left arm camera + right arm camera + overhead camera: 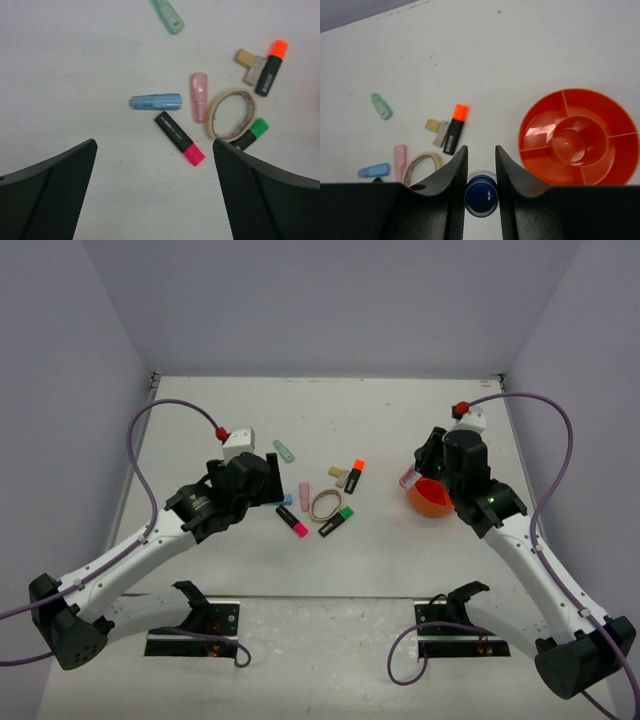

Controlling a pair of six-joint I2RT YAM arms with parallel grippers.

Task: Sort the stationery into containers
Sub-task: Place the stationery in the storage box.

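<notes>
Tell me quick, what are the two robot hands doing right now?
Left gripper: open, holding nothing.
Right gripper: shut on the blue-white glue stick.

A: Light?
B: Bright, even, overhead. Shadows short, soft. White glare on low round orange plastic pot (577, 137), left inner wall.
A: Focus?
B: Blurred close to lens: blue-white plastic glue stick, lower left of pot.

Wide gap between orange pot (431, 502) and highlighters (293, 521); these crowd masking tape roll, green-ended highlighter (251, 133) seemingly touching it.
</notes>
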